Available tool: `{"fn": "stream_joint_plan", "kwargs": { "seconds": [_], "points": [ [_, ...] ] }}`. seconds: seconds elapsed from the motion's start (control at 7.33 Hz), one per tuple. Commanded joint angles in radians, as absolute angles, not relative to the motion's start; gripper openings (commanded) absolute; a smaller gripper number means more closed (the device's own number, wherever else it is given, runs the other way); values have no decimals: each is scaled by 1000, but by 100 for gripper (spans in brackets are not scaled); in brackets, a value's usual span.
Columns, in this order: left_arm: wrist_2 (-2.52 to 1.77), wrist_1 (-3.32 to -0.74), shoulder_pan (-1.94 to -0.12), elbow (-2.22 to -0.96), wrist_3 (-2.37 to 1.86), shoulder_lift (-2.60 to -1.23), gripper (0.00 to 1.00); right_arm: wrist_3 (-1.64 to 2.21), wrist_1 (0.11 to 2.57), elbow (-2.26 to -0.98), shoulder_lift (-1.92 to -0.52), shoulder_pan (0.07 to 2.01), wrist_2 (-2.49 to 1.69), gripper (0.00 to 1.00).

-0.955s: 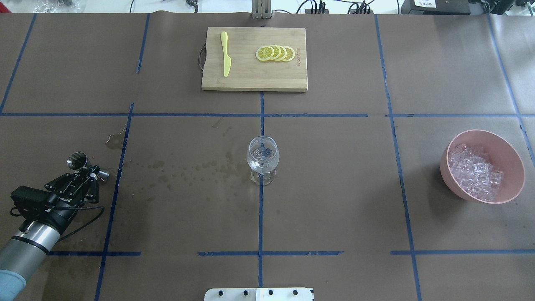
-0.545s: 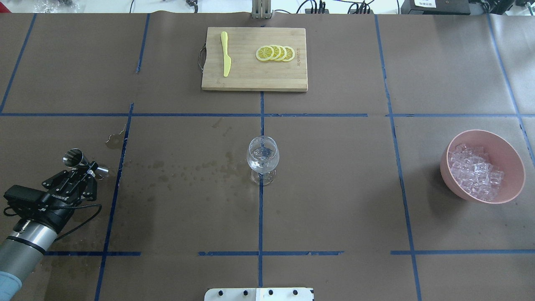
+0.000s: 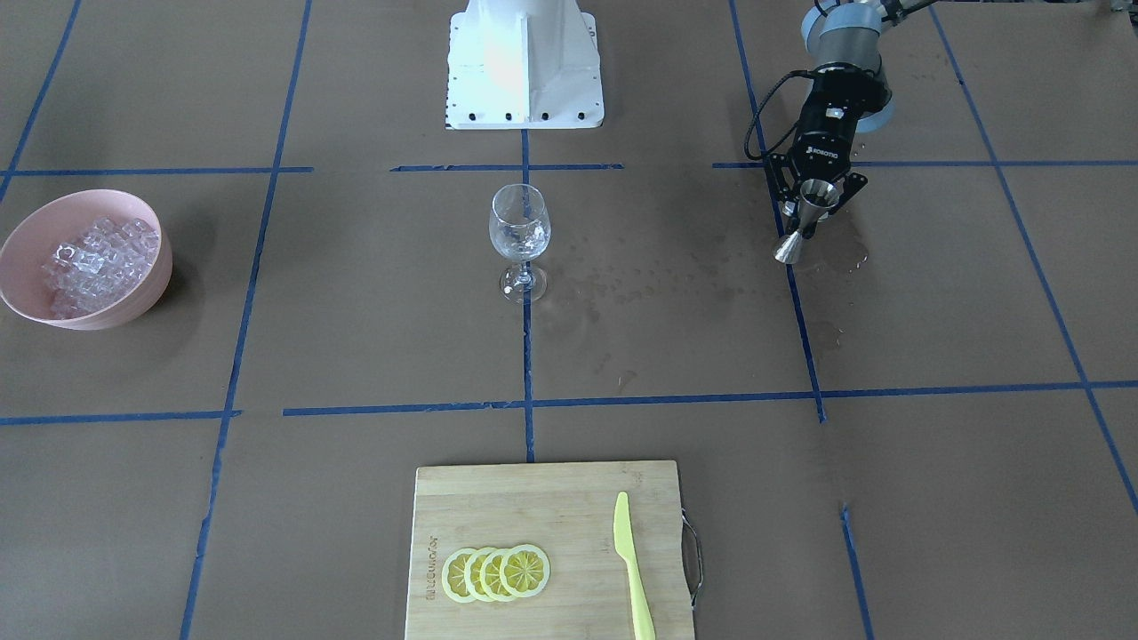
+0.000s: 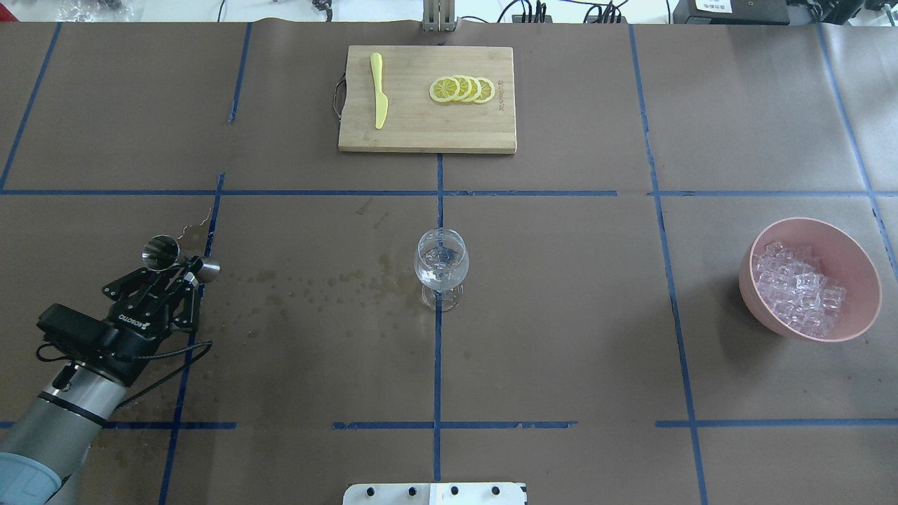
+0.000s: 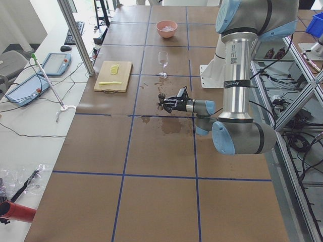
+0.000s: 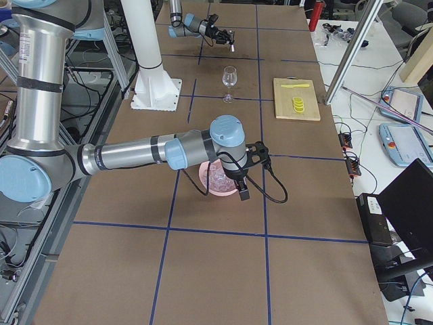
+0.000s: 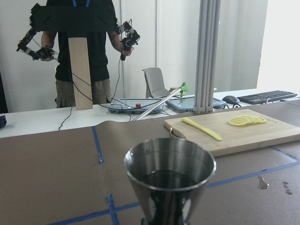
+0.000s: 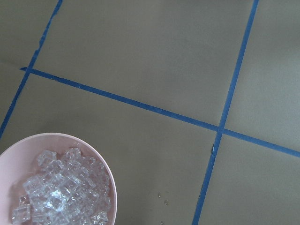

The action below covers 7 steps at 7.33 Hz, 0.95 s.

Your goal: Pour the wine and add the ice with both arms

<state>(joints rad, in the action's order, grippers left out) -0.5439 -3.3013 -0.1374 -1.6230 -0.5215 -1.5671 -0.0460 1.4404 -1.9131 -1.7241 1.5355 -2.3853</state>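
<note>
The left jaws, at the end of the left arm (image 4: 70,400), are closed on the waist of a steel jigger (image 7: 168,183), held above the bench (image 4: 561,315) well apart from the upright wine glass (image 4: 441,266). The ice (image 4: 800,287) lies heaped in the pink bowl (image 4: 864,270) at the robot's right. The right arm (image 6: 135,154) hangs off to the side of that bowl. The right jaws are wide open.

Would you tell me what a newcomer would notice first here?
The left gripper holds a steel jigger on the robot's left. A glass stands at the centre, and a pink bowl of ice sits far to its right.
</note>
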Motion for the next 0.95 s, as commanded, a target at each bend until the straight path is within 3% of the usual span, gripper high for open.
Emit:
{"fn": "stream_joint_plan", "kwargs": {
  "seconds": [0.0,0.55,0.82],
  "points": [
    [-545,-3257,-143,-1644,-456,-1707,0,-46,1440,-1913,-1729,1536,-2385,100],
    [-537,-2782,-144,-1692,-448,-1896,0,-46,1440,-1913,-1732,1536,-2385,100],
    [-545,-2695,-147,-1726,-417,-1931,0,-46,1440,-1913,-1732,1536,-2385,100]
  ]
}}
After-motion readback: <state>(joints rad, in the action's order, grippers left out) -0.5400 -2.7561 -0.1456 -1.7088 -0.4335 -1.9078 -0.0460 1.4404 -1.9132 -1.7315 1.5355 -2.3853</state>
